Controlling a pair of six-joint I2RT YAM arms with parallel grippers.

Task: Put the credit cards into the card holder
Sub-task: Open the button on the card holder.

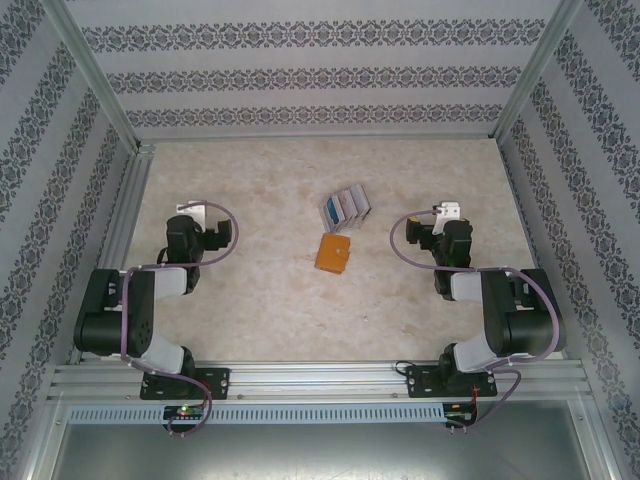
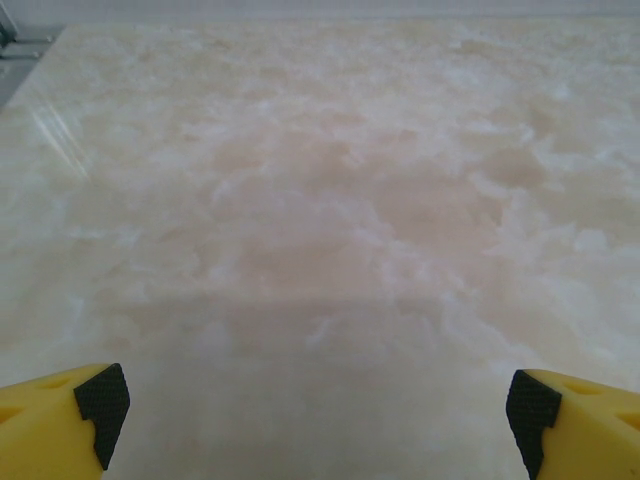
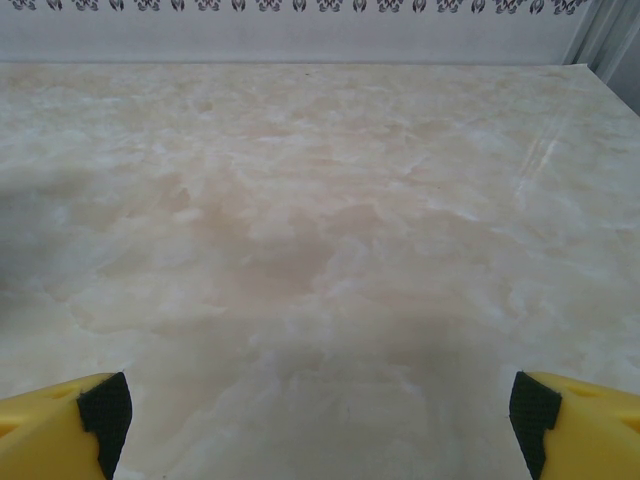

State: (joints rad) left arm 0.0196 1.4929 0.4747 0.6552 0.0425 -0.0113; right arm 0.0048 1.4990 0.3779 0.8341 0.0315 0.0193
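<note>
Credit cards (image 1: 345, 207): several small thin rectangles in blue, grey-white and pinkish tones; too small to count exactly.
Cards' pose: overlapping one another in a short, skewed row, lying low on the bench (image 1: 250, 300).
Cards' place: about mid-bench, a little right of centre, on the far side of the holder.
Card holder (image 1: 334, 253): small, flat, orange-tan, roughly square, with a small mark at its centre.
Holder's state: folded shut, outer face up.
Holder's pose: flat, corners turned slightly askew.
Holder's place: just near of the cards, apart from them.
</note>
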